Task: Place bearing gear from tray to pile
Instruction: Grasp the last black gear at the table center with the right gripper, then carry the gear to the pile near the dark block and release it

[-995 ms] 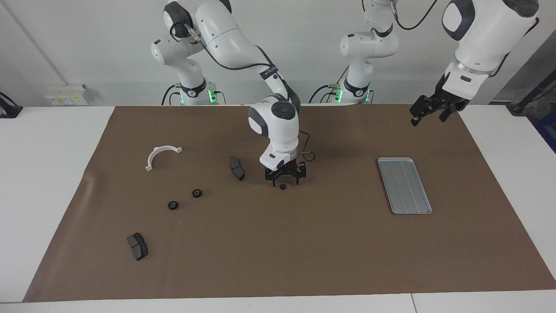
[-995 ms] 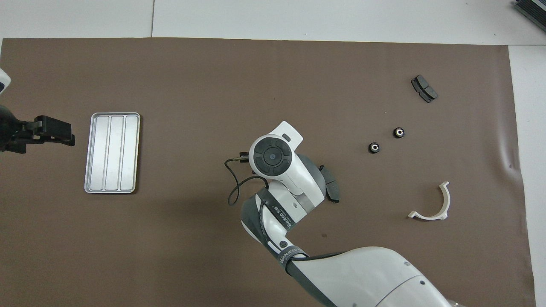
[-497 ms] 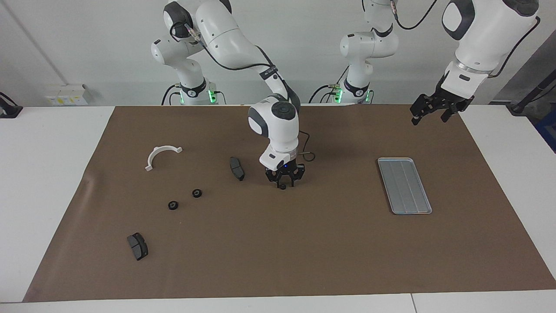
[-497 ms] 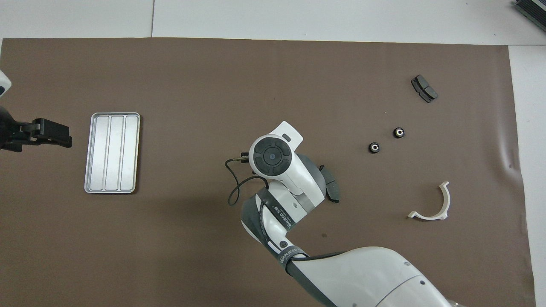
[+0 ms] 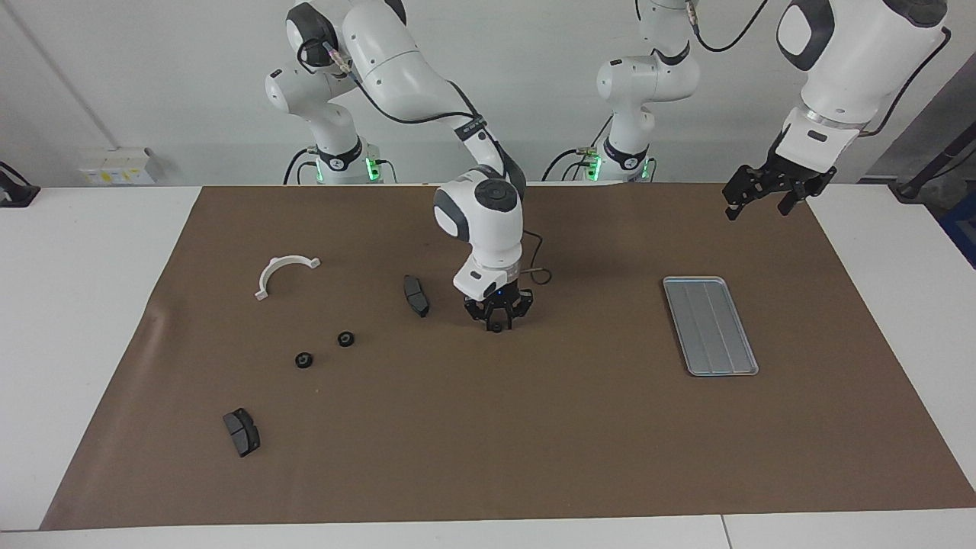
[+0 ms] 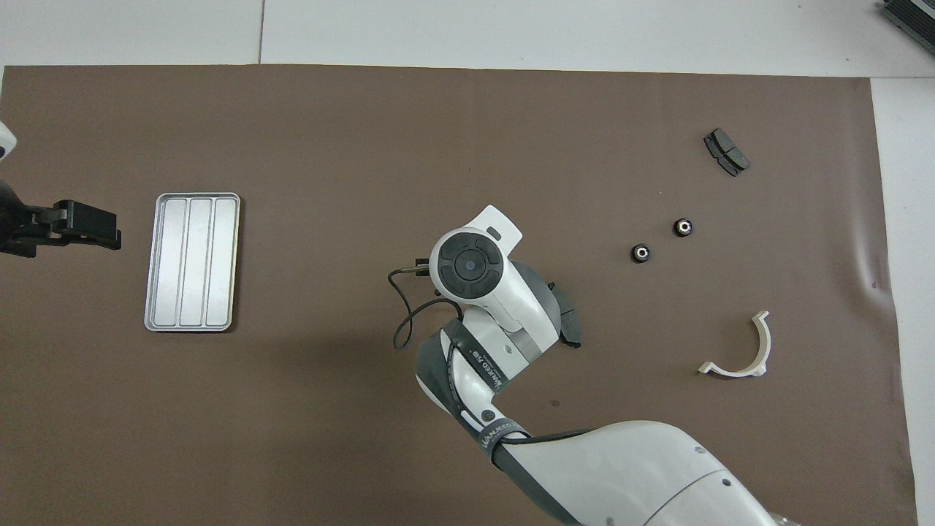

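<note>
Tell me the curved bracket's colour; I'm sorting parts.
White. The curved bracket shows best in the overhead view.

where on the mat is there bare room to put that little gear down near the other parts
Bare mat lies between the two bearing gears and the brake pad beside the right gripper, which is closing on a bearing gear. More lies between the white bracket and that pad. Tightest is between the two gears. The tray is empty; the left gripper waits.

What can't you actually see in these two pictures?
- Right gripper and the small black part in it: hidden in the overhead view by the arm's own wrist.
- Brake pad beside it: partly covered by that arm overhead.
- Left gripper: its arm is cut off by the overhead view's edge.
- Tray: nothing visible in it.
</note>
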`<action>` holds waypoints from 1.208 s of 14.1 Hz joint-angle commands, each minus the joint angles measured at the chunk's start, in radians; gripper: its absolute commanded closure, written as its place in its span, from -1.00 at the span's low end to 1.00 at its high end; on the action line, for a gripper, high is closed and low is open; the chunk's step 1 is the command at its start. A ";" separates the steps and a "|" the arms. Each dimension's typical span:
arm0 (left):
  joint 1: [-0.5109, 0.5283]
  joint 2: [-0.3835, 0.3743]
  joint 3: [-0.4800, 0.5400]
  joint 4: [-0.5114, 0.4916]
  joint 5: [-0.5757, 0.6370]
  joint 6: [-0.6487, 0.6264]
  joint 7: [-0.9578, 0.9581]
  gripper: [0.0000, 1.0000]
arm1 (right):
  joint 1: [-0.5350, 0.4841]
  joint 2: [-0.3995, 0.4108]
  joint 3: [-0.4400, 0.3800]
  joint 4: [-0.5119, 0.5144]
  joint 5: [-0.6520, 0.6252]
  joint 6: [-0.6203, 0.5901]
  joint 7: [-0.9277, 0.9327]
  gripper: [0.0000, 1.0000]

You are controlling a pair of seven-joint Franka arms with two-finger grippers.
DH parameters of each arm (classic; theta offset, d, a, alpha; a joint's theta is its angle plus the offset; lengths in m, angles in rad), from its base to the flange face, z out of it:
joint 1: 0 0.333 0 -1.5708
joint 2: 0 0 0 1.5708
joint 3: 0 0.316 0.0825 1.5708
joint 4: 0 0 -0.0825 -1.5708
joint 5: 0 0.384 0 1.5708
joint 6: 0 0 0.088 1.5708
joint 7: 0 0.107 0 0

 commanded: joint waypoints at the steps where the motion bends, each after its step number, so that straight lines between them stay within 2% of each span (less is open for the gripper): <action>1: 0.000 -0.019 0.002 -0.021 0.019 0.026 0.003 -1.00 | -0.008 0.003 0.005 0.009 -0.021 0.005 0.014 0.08; 3: 0.002 -0.019 0.002 -0.021 0.019 0.026 0.003 -1.00 | -0.006 0.003 0.005 0.009 -0.021 0.005 0.015 0.09; 8: -0.006 -0.019 0.002 -0.021 0.019 0.025 0.012 -1.00 | -0.003 0.003 0.005 0.001 -0.021 0.003 0.015 0.31; 9: -0.006 -0.019 0.002 -0.021 0.019 0.025 0.006 -1.00 | -0.004 0.003 0.005 0.001 -0.021 0.003 0.014 0.39; 11: -0.006 -0.019 0.002 -0.021 0.019 0.022 0.008 -1.00 | -0.011 0.003 0.005 0.002 -0.020 0.005 0.012 0.86; 12: -0.006 -0.019 0.002 -0.022 0.019 0.020 0.008 -1.00 | -0.014 0.003 0.005 0.004 -0.020 0.005 0.012 1.00; 17: -0.003 -0.021 0.002 -0.022 0.019 0.012 0.008 -1.00 | -0.023 -0.013 -0.009 0.025 -0.006 -0.029 0.012 1.00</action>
